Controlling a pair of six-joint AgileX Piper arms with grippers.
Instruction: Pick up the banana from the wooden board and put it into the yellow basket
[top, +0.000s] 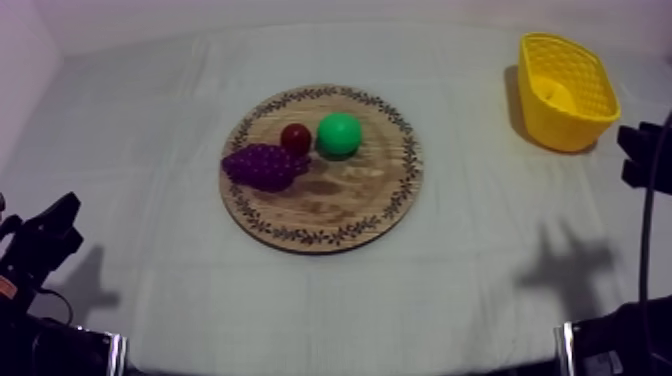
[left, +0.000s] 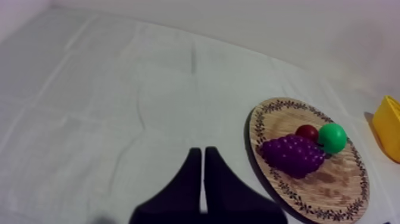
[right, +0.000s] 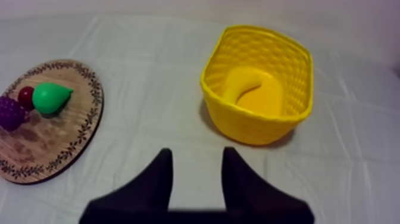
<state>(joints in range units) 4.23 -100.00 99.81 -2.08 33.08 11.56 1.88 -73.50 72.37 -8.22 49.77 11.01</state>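
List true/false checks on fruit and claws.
1. The wooden board holds grapes, a pear and a small red fruit. True.
2. The banana lies in the yellow basket. True.
3. The pear is in the basket. False: it is on the board.
4. The left claw is shut on the grapes. False: shut on nothing, apart from them.
5. The right claw is open. True.
6. The basket stands on the board. False: on the cloth, beside it.

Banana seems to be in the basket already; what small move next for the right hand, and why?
Probably ease the right hand back to rest: it is open and holds nothing, short of the yellow basket, and the banana already lies inside it. Nothing seems left to grasp.
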